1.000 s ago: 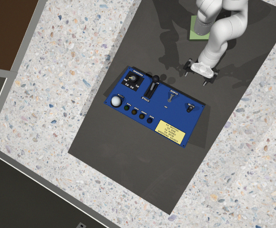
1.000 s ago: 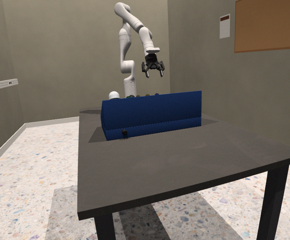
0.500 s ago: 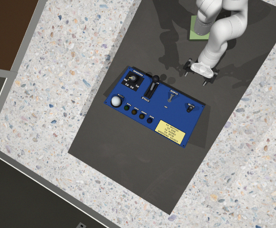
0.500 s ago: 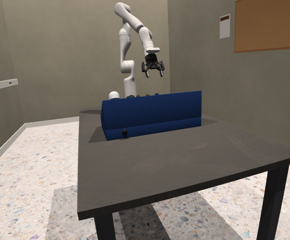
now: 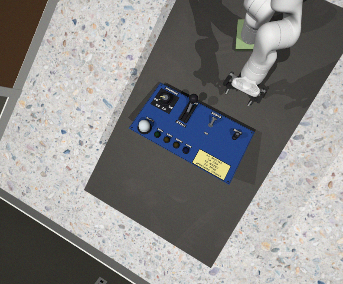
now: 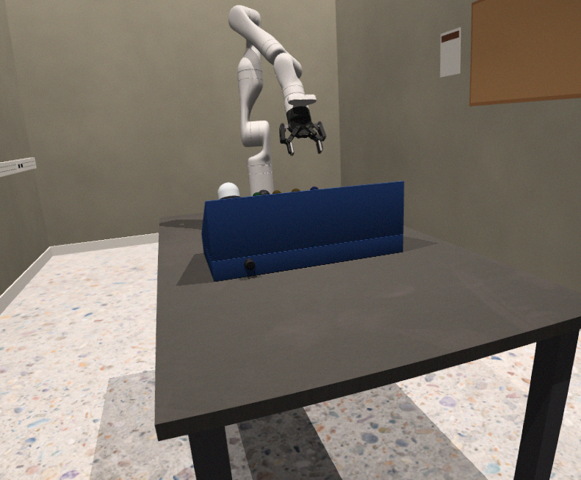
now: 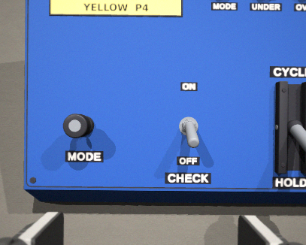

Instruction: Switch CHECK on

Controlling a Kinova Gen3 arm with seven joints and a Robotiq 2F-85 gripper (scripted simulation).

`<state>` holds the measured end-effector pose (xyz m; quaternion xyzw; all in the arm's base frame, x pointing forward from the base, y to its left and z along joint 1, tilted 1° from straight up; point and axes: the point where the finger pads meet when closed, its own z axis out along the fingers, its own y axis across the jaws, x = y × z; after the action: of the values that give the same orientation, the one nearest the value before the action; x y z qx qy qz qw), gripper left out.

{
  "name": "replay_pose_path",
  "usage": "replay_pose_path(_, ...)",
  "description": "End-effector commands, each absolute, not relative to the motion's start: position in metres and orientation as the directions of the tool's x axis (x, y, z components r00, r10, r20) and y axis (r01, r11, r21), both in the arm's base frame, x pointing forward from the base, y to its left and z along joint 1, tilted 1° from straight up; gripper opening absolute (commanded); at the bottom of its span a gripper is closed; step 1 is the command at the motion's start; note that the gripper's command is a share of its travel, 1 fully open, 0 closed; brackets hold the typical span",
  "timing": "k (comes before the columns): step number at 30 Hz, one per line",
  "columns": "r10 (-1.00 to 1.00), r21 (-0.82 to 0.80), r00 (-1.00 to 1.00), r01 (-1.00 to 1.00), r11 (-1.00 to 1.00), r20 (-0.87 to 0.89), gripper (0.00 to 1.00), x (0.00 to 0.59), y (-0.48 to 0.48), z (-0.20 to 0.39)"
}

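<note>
The blue console (image 5: pixel 193 134) lies on the dark table; its back side shows in the exterior view (image 6: pixel 303 227). The CHECK toggle (image 7: pixel 189 133) is a small metal lever that leans toward the OFF label, away from ON; it also shows in the overhead view (image 5: pixel 212 121). My gripper (image 5: pixel 245 91) (image 6: pixel 302 139) is open and empty. It hangs high above the table behind the console's near edge. In the wrist view (image 7: pixel 151 229) its two fingertips stand at the bottom, apart from the panel.
Beside CHECK are the black MODE button (image 7: pixel 77 125) on the left and the CYCLE lever slot (image 7: pixel 295 128) on the right. The overhead view shows the PROGRAM dial (image 5: pixel 164 99), a white STATUS dome (image 5: pixel 144 125), several lamps and a yellow legend plate (image 5: pixel 211 164).
</note>
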<state>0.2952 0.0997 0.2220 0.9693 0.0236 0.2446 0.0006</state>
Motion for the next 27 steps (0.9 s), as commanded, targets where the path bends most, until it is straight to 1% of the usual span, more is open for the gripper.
replay_pose_path(1,0.046,0.01,0.88,0.047,-0.999,0.472,1.0,0.297,0.095,0.223)
replay_pose_path(27,0.043,-0.003,0.891,0.049,-0.999,0.451,1.0,0.315,-0.002,0.228)
